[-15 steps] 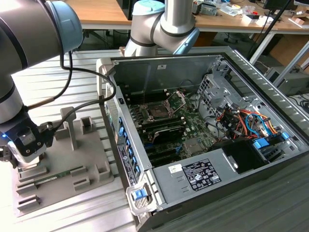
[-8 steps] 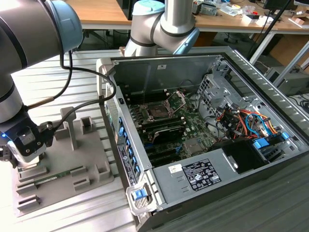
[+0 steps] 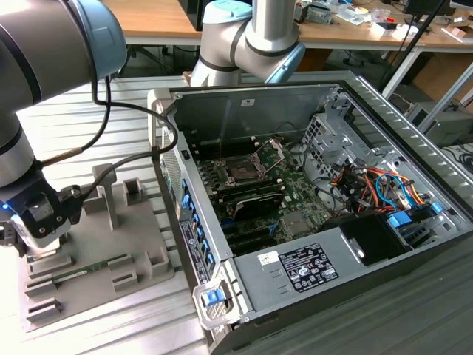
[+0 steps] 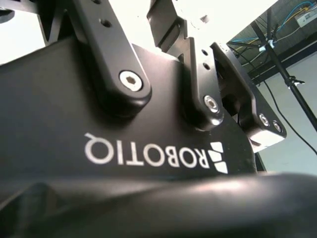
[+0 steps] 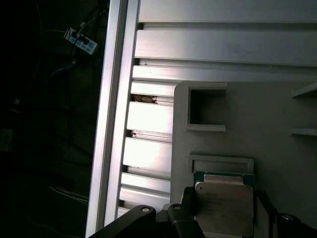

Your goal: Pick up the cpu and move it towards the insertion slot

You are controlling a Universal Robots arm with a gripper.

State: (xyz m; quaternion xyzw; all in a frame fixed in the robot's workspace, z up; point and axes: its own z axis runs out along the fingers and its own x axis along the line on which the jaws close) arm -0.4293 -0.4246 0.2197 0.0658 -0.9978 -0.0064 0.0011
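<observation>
One cpu [image 5: 224,204], flat and face-up over the grey tray [image 5: 277,114], held lengthwise in the claw [image 5: 225,220].

The cpu [image 5: 224,206] has a lid of pale, satin-finished metal, edged by green circuit board. The tray [image 5: 277,104] is smooth, matt grey plastic. The counter [image 5: 148,116] is ribbed aluminium with a bright brushed sheen.

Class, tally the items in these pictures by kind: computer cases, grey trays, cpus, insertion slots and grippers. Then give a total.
Computer case: 1
Grey tray: 1
Cpu: 1
Insertion slot: 1
Gripper: 2
Total: 6
</observation>
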